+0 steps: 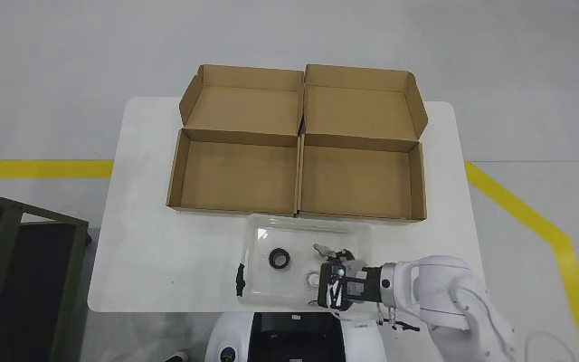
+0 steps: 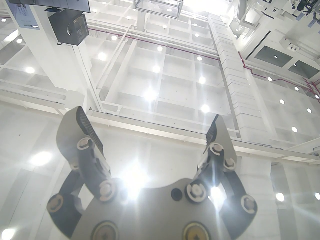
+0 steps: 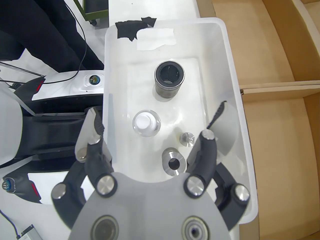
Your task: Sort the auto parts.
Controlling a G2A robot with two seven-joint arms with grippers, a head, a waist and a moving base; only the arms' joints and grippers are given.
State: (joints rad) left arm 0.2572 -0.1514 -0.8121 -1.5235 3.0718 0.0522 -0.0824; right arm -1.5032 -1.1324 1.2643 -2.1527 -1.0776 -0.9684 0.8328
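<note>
A clear plastic bin [image 3: 233, 71] sits on the white table [image 1: 145, 235], in front of two open cardboard boxes. It holds a black cylindrical bearing [image 3: 169, 78], a white capped part [image 3: 146, 123], a small silver part [image 3: 188, 138] and a silver bushing with a hole [image 3: 173, 164]. My right gripper [image 3: 158, 113] hangs open just above the bin's right end [image 1: 336, 282], with the white and silver parts below its spread fingers. The black bearing [image 1: 280, 259] stands apart to the left. My left gripper [image 2: 148, 113] is open and empty, pointing up at the ceiling.
The left box [image 1: 233, 176] and right box [image 1: 362, 181] lie side by side behind the bin, lids folded back. Black tape [image 3: 132, 28] and a white label mark the bin's left end. A dark green cart [image 1: 36, 271] stands left of the table.
</note>
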